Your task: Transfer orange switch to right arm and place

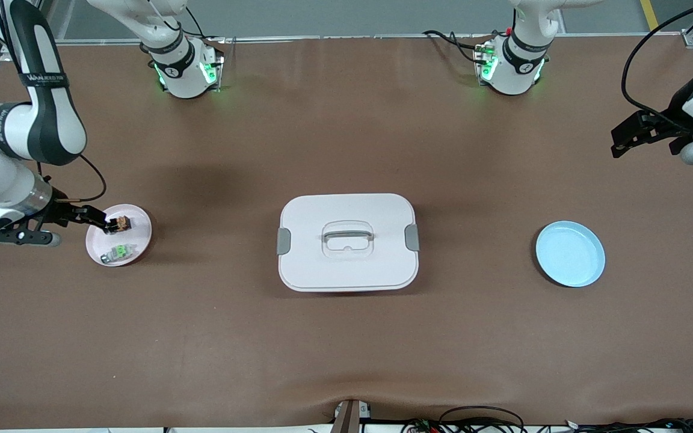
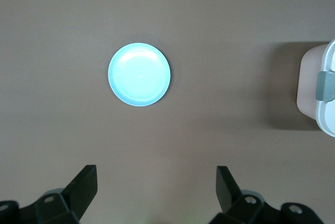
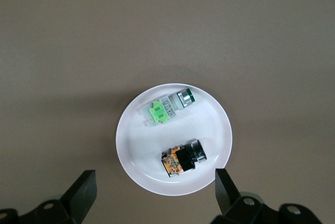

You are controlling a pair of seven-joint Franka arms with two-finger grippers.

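Note:
The orange switch [image 1: 121, 224] [image 3: 182, 161] lies on its side on a small white plate [image 1: 136, 215] [image 3: 136, 150] toward the right arm's end of the table. My right gripper [image 1: 101, 220] [image 3: 155, 192] hangs open in the air over that plate's edge, holding nothing, with the switch apart from its fingers. My left gripper [image 1: 623, 141] [image 2: 157, 182] waits open and empty, up in the air at the left arm's end of the table, over bare table beside the blue plate [image 1: 570, 254] [image 2: 139, 74].
A silvery-white switch with a green centre [image 1: 119, 252] [image 3: 166, 108] shares the white plate, nearer the front camera than the orange one. A white lidded box with grey clips [image 1: 346, 242] [image 2: 319, 93] stands at the table's middle.

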